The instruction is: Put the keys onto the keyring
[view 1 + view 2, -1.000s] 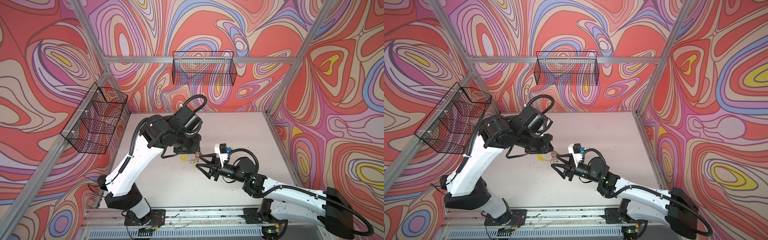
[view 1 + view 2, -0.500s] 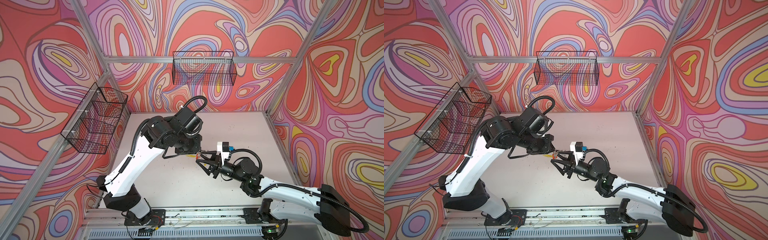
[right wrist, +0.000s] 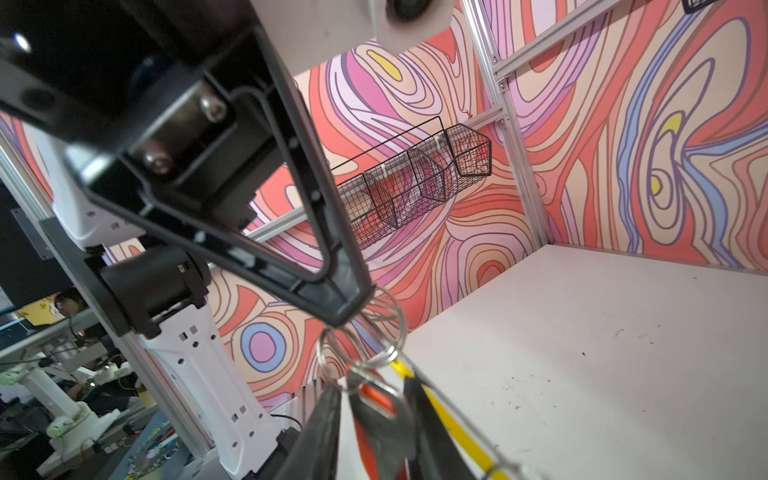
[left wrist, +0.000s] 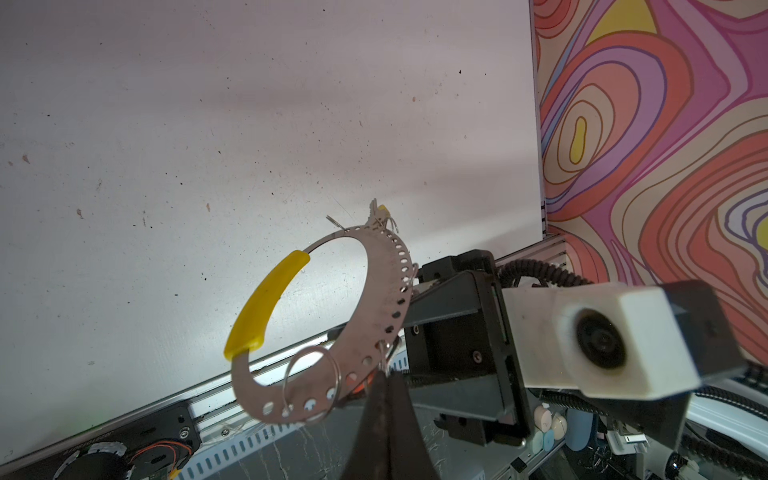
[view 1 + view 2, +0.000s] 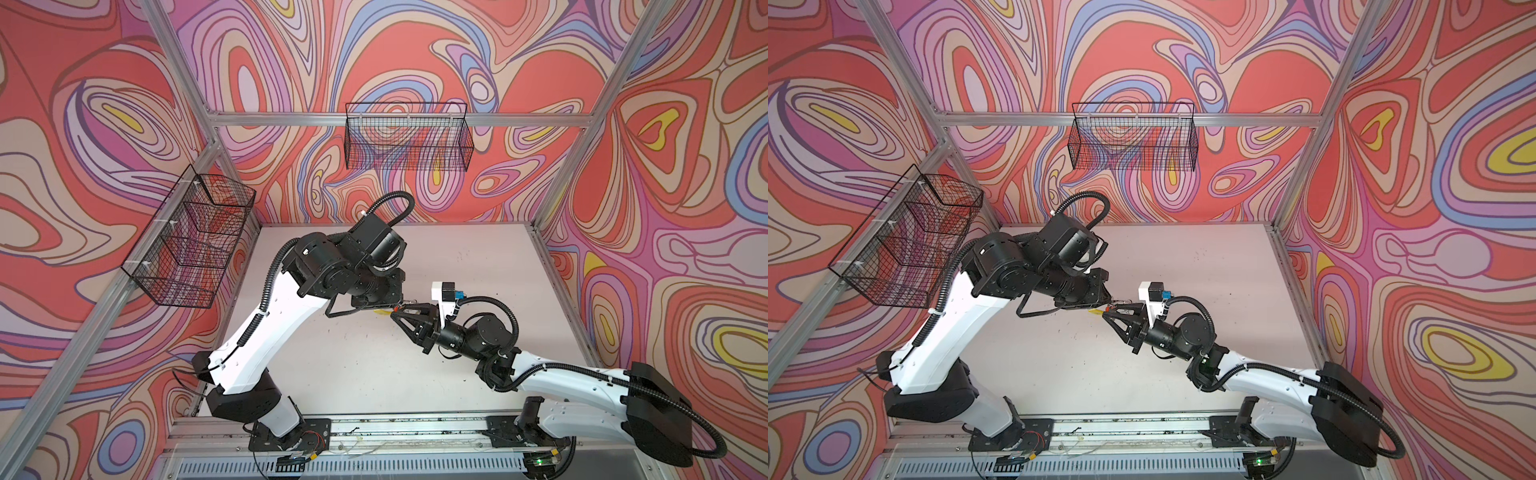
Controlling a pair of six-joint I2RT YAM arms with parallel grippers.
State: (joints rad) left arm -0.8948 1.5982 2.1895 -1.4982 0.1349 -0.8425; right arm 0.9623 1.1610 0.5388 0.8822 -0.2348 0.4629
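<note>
**Two arms meeting over the table.** Both arms are shown meeting above the middle of the white table [image 5: 457, 257], with their tips almost touching in both top views. The left gripper [image 4: 385, 376] is closed on the perforated rim of the keyring [image 4: 386, 286]. The keyring is held tilted and clear of the table, with its yellow arc [image 4: 266, 303] on the side away from the grip. A split ring [image 4: 311, 382] of wire is threaded through a hole in the rim just beside the clamped spot. At the far end of the rim a yellow-and-metal piece [image 4: 380, 212] is visible, too small to be identified. The right gripper [image 3: 371, 386] is placed against the keyring from the opposite side. Its jaws are set narrow, and the key with the red tag [image 3: 374, 401] lies between the two fingers [image 3: 320, 436]. A thin pale gap is seen beside one finger, so it cannot be told whether the key is actually pinched. In the right wrist view, overlapping wire rings [image 3: 365, 328] hang at the tip of the left gripper, next to the red tag. The yellow arc is seen there edge-on, just beside the key. A wire basket [image 5: 407, 141] is mounted on the back wall and a second basket [image 5: 191, 237] on the side wall, both well apart from the grippers.
</note>
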